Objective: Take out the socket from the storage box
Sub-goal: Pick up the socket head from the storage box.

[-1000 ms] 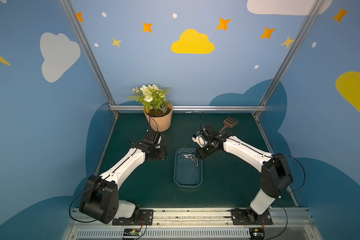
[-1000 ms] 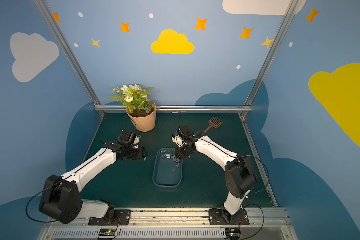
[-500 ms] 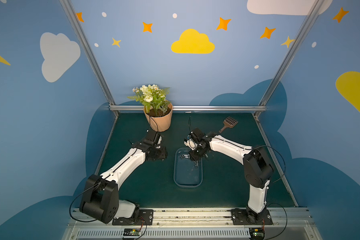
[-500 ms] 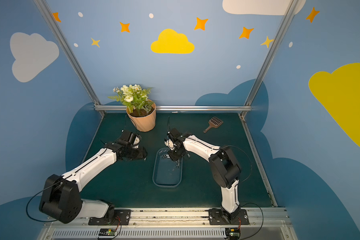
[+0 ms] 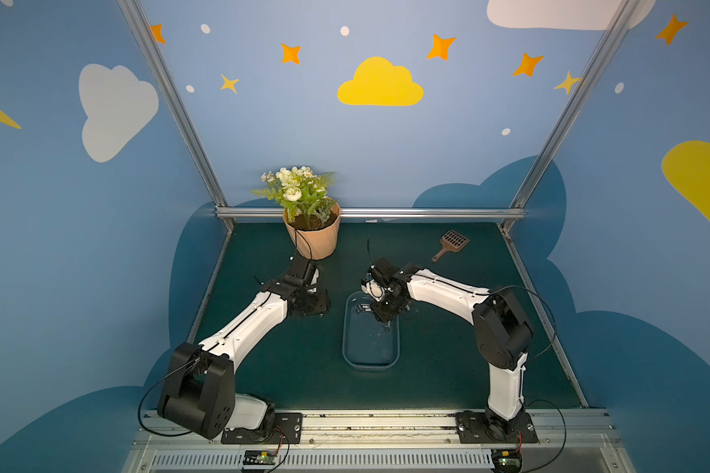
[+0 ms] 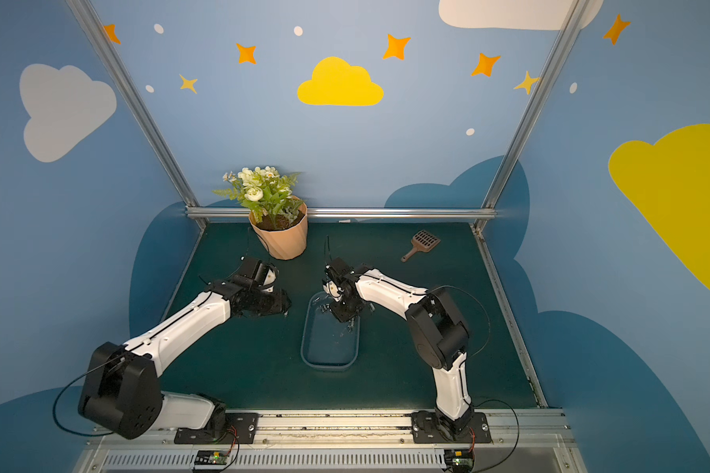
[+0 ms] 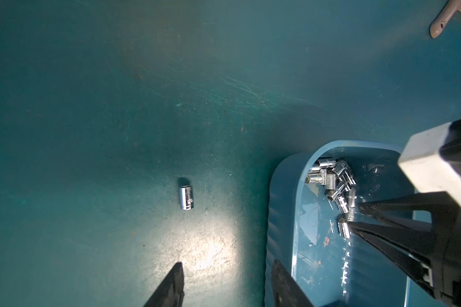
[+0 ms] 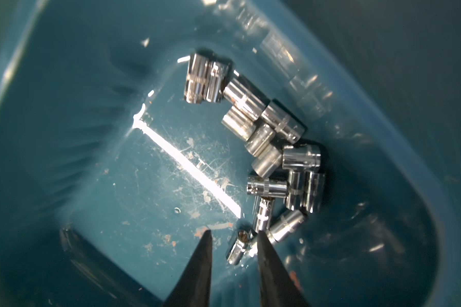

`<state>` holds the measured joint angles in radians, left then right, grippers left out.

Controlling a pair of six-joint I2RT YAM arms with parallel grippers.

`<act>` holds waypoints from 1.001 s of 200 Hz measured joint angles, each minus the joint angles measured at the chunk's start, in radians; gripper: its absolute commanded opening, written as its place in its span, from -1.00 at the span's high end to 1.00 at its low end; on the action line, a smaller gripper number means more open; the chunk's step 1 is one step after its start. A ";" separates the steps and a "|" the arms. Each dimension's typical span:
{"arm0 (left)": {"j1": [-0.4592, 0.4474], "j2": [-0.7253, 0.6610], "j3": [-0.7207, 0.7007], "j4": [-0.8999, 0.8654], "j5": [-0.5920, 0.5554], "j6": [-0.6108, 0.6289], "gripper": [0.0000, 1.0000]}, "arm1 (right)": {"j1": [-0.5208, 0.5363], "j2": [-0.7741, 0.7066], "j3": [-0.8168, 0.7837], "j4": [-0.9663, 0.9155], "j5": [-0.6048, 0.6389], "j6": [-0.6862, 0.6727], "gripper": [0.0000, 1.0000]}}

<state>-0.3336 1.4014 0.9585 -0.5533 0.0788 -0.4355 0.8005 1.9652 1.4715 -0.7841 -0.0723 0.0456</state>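
Sockets [image 8: 266,162] lie bunched at the far end of the storage box [image 5: 369,348], which sits mid-mat btwn your arms. One loose socket [image 7: 186,197] is out on the mat [image 7: 91,106]. R gripper [image 8: 236,235] is inside the box, jaws slightly parted, one finger touching a socket, not clamped. L gripper [image 7: 228,281] hangs released just beside the box.

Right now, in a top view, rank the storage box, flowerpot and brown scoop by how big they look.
1. storage box and flowerpot: nearly alike; the flowerpot stands farther back, so I won't rank them.
2. brown scoop: clearly smallest.
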 measured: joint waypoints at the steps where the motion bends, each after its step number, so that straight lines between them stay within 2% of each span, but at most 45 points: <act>1: 0.000 0.000 0.000 0.000 0.000 0.000 -0.08 | 0.000 0.000 0.000 -0.002 0.001 0.000 0.42; 200: 0.000 -0.003 -0.034 0.010 0.000 -0.006 -0.09 | 0.049 0.013 -0.035 -0.068 0.093 0.055 0.43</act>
<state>-0.3336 1.3987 0.9249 -0.5434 0.0788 -0.4419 0.8494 1.9781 1.4361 -0.8520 0.0208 0.1009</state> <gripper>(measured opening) 0.546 0.283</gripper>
